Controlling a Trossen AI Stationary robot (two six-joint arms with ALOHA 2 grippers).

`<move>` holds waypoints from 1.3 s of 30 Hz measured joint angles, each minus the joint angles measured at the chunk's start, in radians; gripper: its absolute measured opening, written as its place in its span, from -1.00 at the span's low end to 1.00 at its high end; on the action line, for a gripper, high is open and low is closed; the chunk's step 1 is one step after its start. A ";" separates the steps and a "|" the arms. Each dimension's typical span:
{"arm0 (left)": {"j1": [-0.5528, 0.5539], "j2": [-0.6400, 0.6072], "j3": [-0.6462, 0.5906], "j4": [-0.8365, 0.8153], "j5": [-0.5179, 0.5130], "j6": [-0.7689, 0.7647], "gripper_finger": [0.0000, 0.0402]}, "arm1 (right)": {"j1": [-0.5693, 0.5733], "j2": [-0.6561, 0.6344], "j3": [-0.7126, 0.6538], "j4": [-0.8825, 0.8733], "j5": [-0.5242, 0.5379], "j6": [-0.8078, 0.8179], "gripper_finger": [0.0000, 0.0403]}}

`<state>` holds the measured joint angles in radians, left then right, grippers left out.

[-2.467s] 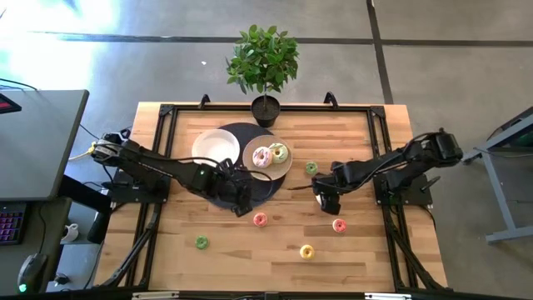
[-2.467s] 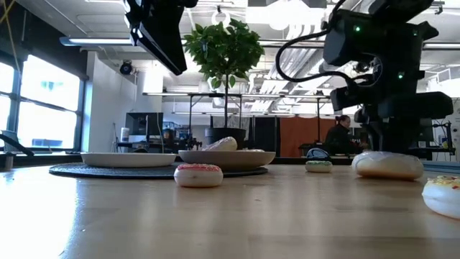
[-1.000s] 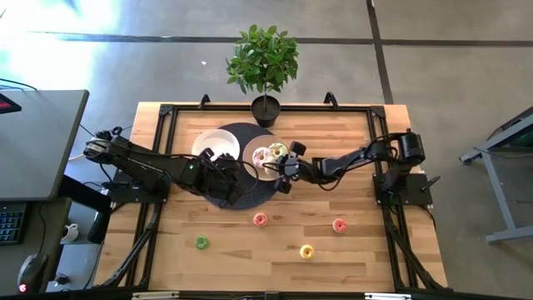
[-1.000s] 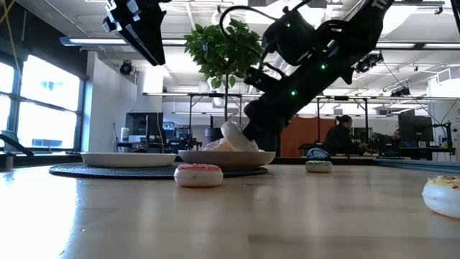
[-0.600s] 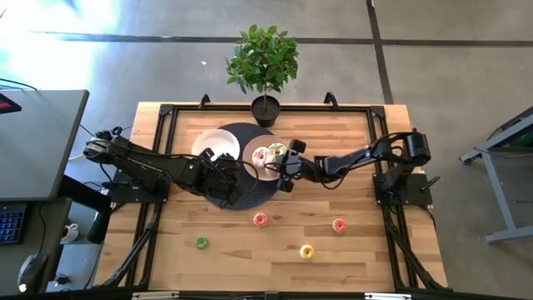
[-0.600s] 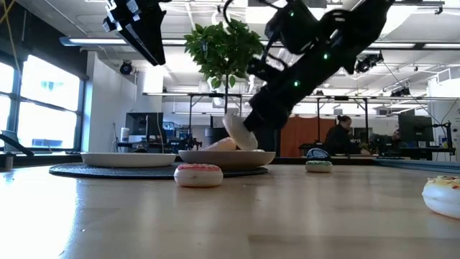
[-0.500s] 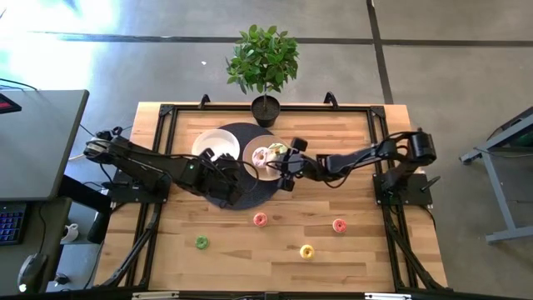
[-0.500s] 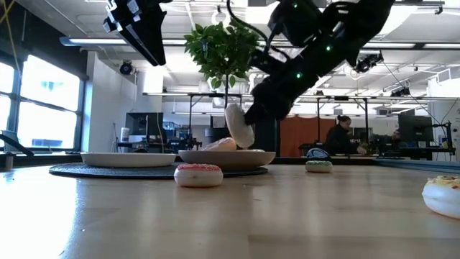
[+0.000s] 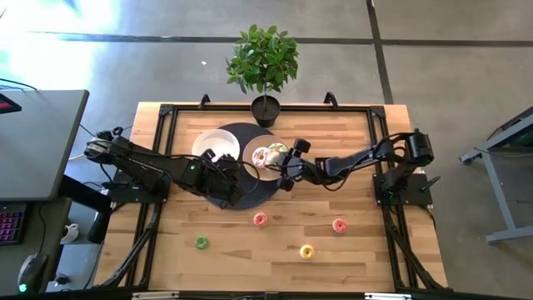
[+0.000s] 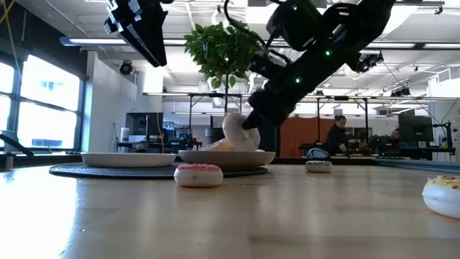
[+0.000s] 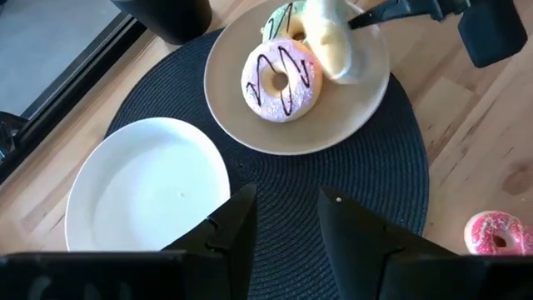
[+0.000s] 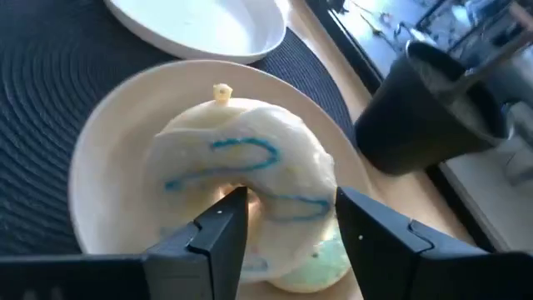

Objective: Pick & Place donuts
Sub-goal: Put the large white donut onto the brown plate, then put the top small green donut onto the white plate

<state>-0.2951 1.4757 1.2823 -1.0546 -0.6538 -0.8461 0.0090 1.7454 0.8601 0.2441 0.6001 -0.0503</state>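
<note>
**Q:** Wooden table (image 9: 350,250), high view — list contents?

**A:** Potted plant (image 9: 265,62) at the far edge. Dark round mat (image 9: 218,188) carrying an empty white plate (image 9: 214,146) and a beige plate (image 9: 255,169). On the beige plate: pink-iced donut (image 9: 261,157), with the pale green donut (image 9: 275,149) beside it. Right gripper (image 9: 286,169) reaches over that plate's rim; left gripper (image 9: 236,185) hangs over the mat, next to the plates. Loose on the bare wood: tiny pink ring (image 9: 260,219), red ring (image 9: 339,225), yellow ring (image 9: 306,251), green ring (image 9: 201,242), all well apart.

**Q:** Low view?

**A:** Open workshop behind, with a seated person (image 10: 338,138) at desks. White donut (image 10: 238,132) sits tilted just above the beige plate, the right gripper's dark tip against it. One tiny ring lies in front of the mat, another farther right, a third at the picture's edge.

**Q:** Left wrist view?

**A:** Left fingers (image 11: 229,229) parted narrowly, nothing between them, above the mat. Pink donut has dark drizzle; the white donut stands on edge beside it, over the green one.

**Q:** Right wrist view?

**A:** White donut with blue drizzle (image 12: 241,187) fills the space ahead of the two fingers (image 12: 218,229), which are spread moderately to either side of its near edge. It lies over the beige plate, green icing showing beneath. Whether the fingers press it, I cannot tell.

**Q:** Any labels or writing?

**A:** None legible in any view.
</note>
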 joint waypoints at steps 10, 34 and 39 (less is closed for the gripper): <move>0.000 0.000 0.000 0.009 -0.007 0.002 -0.37 | 0.006 0.000 -0.001 -0.057 -0.031 0.017 -0.11; 0.000 -0.075 -0.001 -0.344 0.006 -0.144 -0.37 | 0.146 -0.388 0.122 -1.037 -0.186 0.460 -0.11; -0.001 -0.173 -0.009 -0.512 -0.043 -0.305 -0.37 | 0.163 -0.393 0.094 -1.025 -0.191 0.439 -0.11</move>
<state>-0.2960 1.3025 1.2735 -1.5662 -0.6972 -1.1509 0.1715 1.3527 0.9543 -0.7811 0.4087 0.3891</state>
